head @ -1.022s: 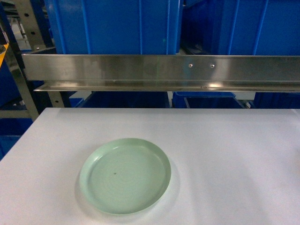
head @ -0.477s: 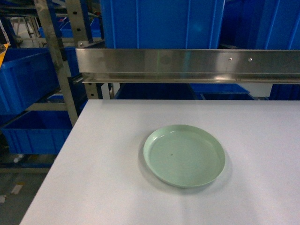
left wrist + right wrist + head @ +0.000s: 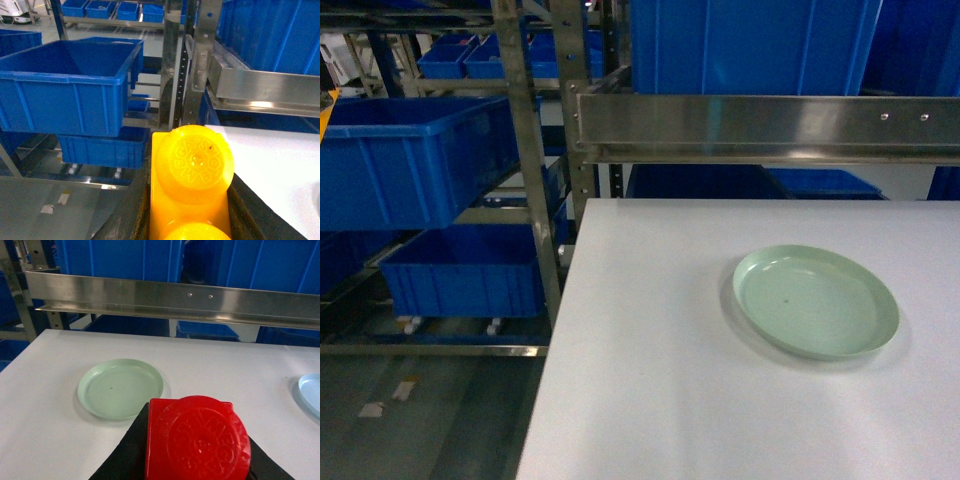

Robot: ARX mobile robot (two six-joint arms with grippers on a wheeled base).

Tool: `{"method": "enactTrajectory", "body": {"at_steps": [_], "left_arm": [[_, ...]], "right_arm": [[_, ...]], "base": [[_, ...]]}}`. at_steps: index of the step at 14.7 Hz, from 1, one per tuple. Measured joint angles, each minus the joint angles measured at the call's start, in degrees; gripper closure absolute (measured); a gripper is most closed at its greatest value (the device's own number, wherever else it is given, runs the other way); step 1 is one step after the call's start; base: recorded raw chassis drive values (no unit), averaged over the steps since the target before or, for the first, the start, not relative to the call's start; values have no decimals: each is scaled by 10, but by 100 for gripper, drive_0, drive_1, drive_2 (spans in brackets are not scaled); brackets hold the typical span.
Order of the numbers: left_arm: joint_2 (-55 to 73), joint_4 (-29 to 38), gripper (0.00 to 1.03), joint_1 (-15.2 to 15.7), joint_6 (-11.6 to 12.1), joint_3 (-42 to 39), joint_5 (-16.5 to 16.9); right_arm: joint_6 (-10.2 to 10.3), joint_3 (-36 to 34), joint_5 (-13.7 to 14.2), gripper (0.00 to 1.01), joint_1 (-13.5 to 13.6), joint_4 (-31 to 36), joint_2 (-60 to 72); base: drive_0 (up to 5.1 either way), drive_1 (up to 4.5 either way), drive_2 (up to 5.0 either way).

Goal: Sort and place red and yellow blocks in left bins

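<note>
The left end effector is gripping the yellow block between its dark fingers, and the round stud with raised letters is facing the left wrist camera. Behind this block, a large blue bin is sitting on the metal rack to the left of the white counter, with its open top visible, and a second blue bin is resting on the lower level under it. The right end effector is closed on the red block, which is filling the lower middle of the right wrist view, also with a round embossed stud toward the lens. Just beyond the red block, a pale green plate is lying on the counter, and the edge of a light blue plate is showing at the right border. In the head view, the green plate is lying on the right part of the counter, and both blue bins are standing on the rack at the left, well apart from the plate. A steel rail is running above the far edge of the counter. Only a bit of the left gripper with the yellow block is appearing at the left edge of the head view.
</note>
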Motion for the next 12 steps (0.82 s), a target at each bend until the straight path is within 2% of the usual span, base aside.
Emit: {"method": "enactTrajectory", "body": {"at_steps": [10, 12], "left_arm": [[0, -2, 75, 0, 0, 0, -1], [0, -3, 75, 0, 0, 0, -1]], "right_arm": [[0, 0, 0, 74, 0, -2, 0], [0, 0, 0, 74, 0, -2, 0]], "base": [[-476, 73, 376], [-505, 231, 231]]}}
